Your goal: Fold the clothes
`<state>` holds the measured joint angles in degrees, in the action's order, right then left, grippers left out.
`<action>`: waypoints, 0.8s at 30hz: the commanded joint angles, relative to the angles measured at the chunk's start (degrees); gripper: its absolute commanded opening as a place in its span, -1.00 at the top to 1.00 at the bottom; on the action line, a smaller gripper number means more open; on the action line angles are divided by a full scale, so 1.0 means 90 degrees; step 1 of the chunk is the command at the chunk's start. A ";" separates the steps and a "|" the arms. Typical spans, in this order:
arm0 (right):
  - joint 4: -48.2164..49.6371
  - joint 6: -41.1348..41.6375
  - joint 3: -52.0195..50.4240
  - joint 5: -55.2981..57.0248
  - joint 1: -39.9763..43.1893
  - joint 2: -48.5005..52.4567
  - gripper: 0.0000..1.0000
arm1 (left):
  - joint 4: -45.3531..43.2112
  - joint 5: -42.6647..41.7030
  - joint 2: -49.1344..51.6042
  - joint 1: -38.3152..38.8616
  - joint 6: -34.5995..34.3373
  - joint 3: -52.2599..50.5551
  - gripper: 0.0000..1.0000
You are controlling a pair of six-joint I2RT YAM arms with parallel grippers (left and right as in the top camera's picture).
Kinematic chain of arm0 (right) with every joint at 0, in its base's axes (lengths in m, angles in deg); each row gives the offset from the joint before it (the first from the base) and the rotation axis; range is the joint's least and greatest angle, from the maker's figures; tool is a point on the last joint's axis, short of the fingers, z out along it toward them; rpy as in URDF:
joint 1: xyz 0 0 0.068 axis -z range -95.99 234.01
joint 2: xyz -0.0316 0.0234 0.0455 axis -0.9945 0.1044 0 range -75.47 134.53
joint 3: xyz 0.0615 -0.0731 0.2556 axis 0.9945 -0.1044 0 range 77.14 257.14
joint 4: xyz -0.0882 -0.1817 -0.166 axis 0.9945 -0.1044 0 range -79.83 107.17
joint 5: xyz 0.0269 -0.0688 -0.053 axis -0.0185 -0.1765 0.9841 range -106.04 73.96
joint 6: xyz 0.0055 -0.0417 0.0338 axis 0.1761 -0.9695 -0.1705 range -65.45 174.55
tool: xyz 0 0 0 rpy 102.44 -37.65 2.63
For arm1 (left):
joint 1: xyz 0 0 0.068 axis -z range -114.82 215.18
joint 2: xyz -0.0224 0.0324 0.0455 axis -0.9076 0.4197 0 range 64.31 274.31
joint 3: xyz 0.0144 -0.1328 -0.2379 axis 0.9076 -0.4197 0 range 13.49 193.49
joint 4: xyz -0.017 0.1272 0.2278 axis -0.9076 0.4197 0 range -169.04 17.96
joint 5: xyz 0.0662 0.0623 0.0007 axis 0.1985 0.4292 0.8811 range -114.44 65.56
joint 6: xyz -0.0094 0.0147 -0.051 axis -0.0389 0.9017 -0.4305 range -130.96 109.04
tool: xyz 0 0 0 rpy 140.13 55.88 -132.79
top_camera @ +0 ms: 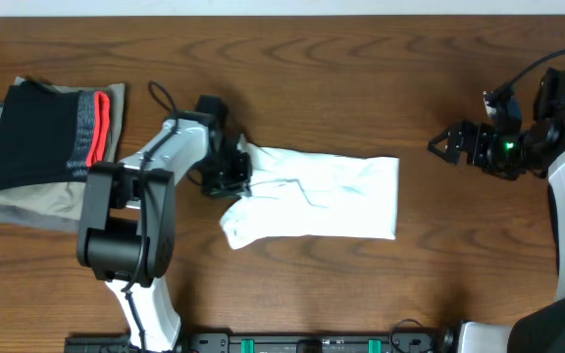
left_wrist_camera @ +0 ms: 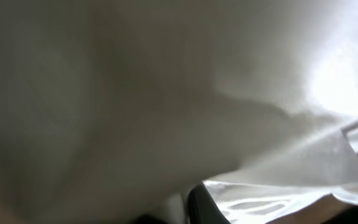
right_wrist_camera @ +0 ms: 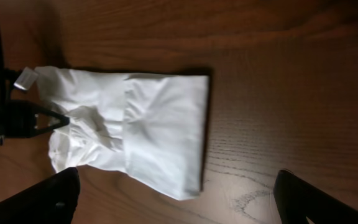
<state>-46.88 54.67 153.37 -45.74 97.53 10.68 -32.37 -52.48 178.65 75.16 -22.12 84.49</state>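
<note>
A white garment (top_camera: 317, 194) lies partly folded in the middle of the wooden table; it also shows in the right wrist view (right_wrist_camera: 148, 134). My left gripper (top_camera: 235, 175) sits at the garment's left edge, shut on the white cloth (left_wrist_camera: 166, 93), which fills the left wrist view. My right gripper (top_camera: 446, 147) is open and empty, held above the table right of the garment.
A stack of folded clothes (top_camera: 47, 147) lies at the far left: a black piece with red and grey trim on olive-grey cloth. Bare wooden table (top_camera: 361, 88) surrounds the garment.
</note>
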 commanded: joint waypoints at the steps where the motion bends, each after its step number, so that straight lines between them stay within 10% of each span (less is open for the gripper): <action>1: -0.0010 -0.0117 -0.0024 -0.0007 -0.0053 0.0002 -0.94 | 0.0226 0.0753 -0.0095 -0.0318 -0.0007 -0.0022 0.88; 24: 0.1307 0.0952 -0.1154 0.0869 -0.1056 0.0056 -0.87 | 0.1197 0.1243 -0.2715 -0.0617 -0.0146 0.0182 0.88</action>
<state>-36.72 58.97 145.85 -39.49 90.03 10.75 -22.20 -42.01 155.75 68.19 -22.01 84.73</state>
